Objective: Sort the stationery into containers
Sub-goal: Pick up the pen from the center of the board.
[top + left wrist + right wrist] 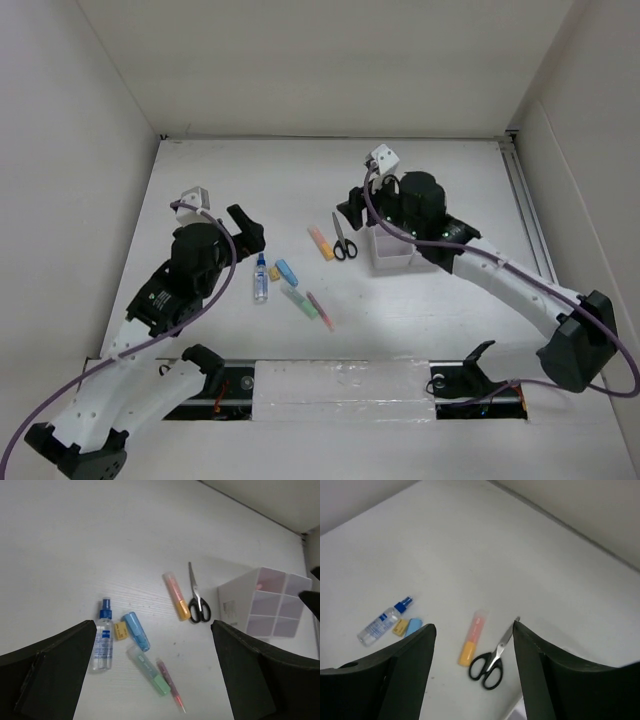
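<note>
Hovering by the box (393, 256) with right gripper (474, 626) parted and empty. Past those jaws, just ahead and below: scissors (492, 661), inside the gap's span, handles nearer, tip pointing away toward the right finger, long axis slanting across the gap rather than square to it. Orange marker (471, 642) just left of them, nearly parallel. Probably calls for a wrist turn before closing. Left gripper (247, 226) also wide open, holding nothing; ahead of its jaws, bottle (102, 642), blue marker (137, 631), green marker (149, 671) and pen (170, 685). Farther from the scissors than the right jaws, so better left to the right arm.
</note>
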Robot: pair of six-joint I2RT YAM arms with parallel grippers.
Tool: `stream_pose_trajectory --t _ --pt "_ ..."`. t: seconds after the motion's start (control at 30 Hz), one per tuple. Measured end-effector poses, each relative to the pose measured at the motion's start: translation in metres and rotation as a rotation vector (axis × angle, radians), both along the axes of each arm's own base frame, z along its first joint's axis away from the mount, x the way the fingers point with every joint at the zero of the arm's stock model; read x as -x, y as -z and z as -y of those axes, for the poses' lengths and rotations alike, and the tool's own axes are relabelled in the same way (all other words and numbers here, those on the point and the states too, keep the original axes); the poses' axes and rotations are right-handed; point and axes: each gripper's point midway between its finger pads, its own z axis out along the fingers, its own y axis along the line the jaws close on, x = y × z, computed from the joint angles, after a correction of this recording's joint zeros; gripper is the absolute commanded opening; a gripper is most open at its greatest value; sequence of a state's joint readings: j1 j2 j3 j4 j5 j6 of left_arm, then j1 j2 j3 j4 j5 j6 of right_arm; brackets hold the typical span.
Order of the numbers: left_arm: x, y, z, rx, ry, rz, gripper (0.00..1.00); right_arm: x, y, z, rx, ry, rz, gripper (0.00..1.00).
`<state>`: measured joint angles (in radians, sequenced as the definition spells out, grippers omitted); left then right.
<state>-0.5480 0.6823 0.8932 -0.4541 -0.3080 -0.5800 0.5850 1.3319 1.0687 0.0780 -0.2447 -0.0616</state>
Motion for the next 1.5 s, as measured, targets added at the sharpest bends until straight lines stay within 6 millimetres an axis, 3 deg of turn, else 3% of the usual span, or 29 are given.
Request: stream_pose_trajectory --t 0.07,0.13,0.23,0.33,0.47,0.67,1.0,1.5 --pt "-0.004 0.012 -0.007 -0.023 -0.056 -0.043 1.0 0.013 0.006 -0.009 -0.024 0.095 -0.075 0.72" --pt "-0.006 0.022 -0.011 -0.045 -0.089 -0.078 1.0 0.027 0.023 -0.014 -0.022 0.194 -0.155 0.68" --pt "-0.006 0.027 -0.014 -0.054 -0.109 -0.1 1.0 0.07 0.067 -0.039 0.046 0.171 -0.263 0.56" --pt "-0.005 0.025 -0.015 -0.049 -0.113 -0.093 1.0 0.1 0.115 -0.051 0.147 0.159 -0.363 0.54" --pt "-0.004 0.023 -0.014 -0.042 -0.109 -0.087 1.0 0.121 0.167 -0.054 0.278 0.177 -0.45 0.5" --pt "-0.004 0.023 -0.012 -0.038 -0.094 -0.089 1.0 0.133 0.202 -0.058 0.366 0.192 -0.491 0.47" --pt "-0.002 0.021 -0.008 -0.023 -0.076 -0.083 1.0 0.131 0.231 -0.081 0.43 0.184 -0.517 0.47" --pt "-0.001 0.018 -0.009 -0.02 -0.074 -0.073 1.0 0.128 0.238 -0.091 0.441 0.173 -0.525 0.46"
